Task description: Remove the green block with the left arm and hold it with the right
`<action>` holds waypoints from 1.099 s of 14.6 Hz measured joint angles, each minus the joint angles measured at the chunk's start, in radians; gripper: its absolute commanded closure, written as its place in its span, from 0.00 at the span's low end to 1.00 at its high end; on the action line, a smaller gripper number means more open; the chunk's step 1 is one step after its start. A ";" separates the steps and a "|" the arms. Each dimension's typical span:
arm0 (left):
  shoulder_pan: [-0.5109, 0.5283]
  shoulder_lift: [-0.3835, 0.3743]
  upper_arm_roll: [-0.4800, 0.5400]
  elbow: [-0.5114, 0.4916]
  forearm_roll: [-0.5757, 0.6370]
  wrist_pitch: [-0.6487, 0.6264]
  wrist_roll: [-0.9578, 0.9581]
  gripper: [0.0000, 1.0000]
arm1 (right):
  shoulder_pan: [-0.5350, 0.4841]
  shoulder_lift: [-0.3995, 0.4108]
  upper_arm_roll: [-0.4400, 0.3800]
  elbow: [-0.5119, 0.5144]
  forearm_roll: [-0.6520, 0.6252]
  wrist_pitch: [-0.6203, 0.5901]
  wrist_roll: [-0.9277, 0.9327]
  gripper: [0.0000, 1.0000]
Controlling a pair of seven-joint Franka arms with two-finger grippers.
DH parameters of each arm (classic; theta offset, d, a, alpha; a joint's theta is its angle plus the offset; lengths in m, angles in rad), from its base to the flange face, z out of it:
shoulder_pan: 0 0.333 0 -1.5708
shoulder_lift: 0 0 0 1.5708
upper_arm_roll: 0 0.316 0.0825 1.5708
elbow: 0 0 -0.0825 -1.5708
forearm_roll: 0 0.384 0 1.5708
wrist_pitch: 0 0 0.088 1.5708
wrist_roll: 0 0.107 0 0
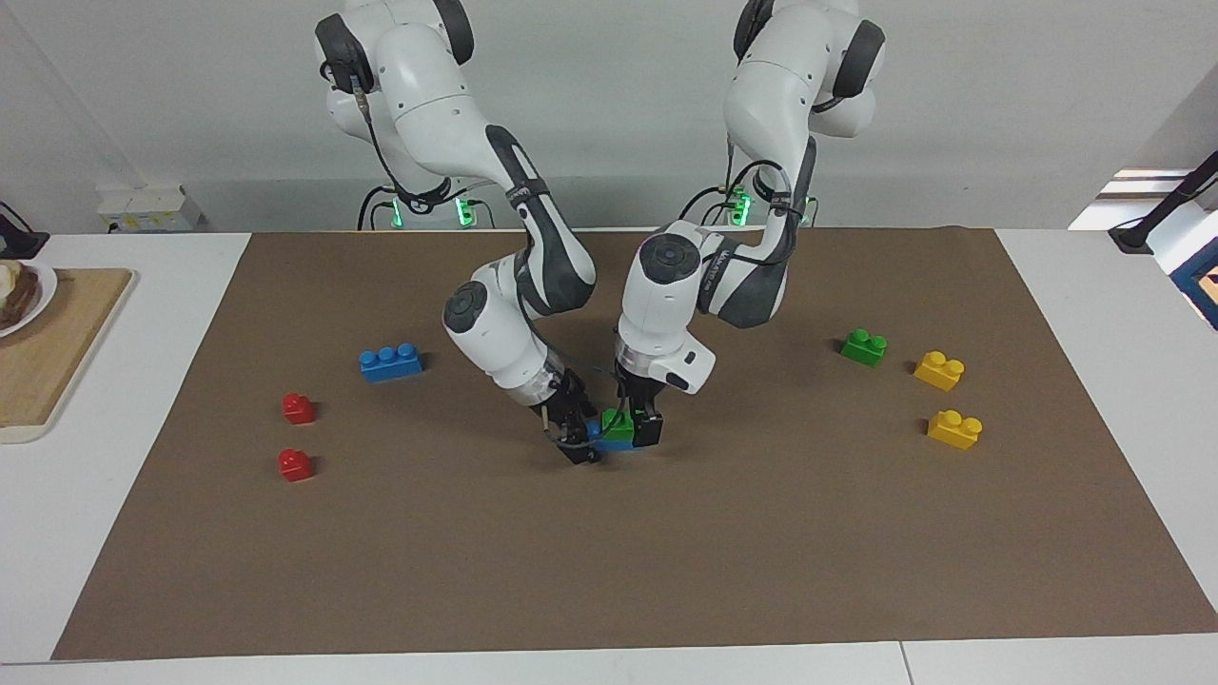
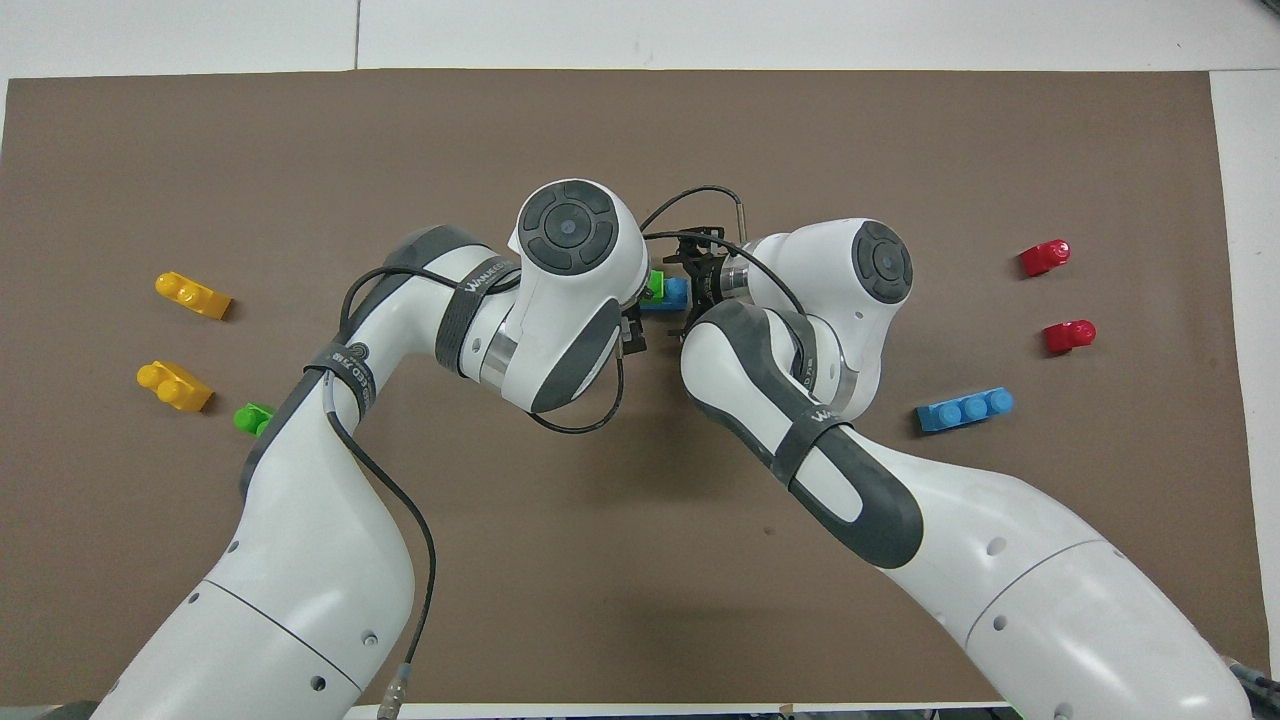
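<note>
The green block [image 1: 618, 425] sits stacked on a blue brick [image 1: 605, 443] in the middle of the brown mat [image 1: 609, 571]. My left gripper [image 1: 636, 426] comes straight down over the stack, open, with one finger on each side of the green block [image 2: 655, 285]. My right gripper [image 1: 577, 436] comes in low and slanted from the right arm's end, open, its fingers around the end of the blue brick [image 2: 677, 293]. In the overhead view the left wrist hides most of the stack and the right gripper [image 2: 700, 280] shows beside it.
A second green block [image 1: 864, 347] and two yellow bricks [image 1: 939, 370] [image 1: 954, 429] lie toward the left arm's end. A blue three-stud brick [image 1: 391, 362] and two red pieces [image 1: 298, 408] [image 1: 295, 465] lie toward the right arm's end. A wooden board [image 1: 48, 352] lies off the mat.
</note>
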 measured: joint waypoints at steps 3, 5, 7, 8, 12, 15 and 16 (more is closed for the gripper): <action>0.000 0.000 0.000 0.000 0.000 0.001 0.000 0.00 | 0.000 0.000 -0.001 0.000 0.000 0.000 0.000 0.61; 0.000 0.000 0.000 0.000 0.000 0.001 0.000 0.00 | 0.000 0.000 -0.001 0.000 0.000 0.000 0.000 1.00; 0.000 0.000 0.000 -0.001 0.000 0.001 0.000 0.00 | 0.000 0.000 -0.001 0.000 0.001 0.000 0.000 1.00; 0.000 0.000 0.000 -0.001 0.000 0.001 0.000 0.00 | -0.001 -0.002 -0.002 0.001 0.002 0.000 0.000 1.00; 0.000 0.000 0.000 -0.001 0.000 0.002 0.000 0.03 | -0.001 -0.001 -0.002 0.001 0.002 0.000 0.000 1.00; 0.000 0.000 0.000 -0.001 0.000 0.002 0.000 0.54 | -0.001 -0.001 -0.002 0.001 0.002 0.000 0.000 1.00; 0.000 0.000 0.000 -0.003 0.000 0.002 0.000 0.89 | -0.001 -0.001 -0.002 0.001 0.002 0.001 0.000 1.00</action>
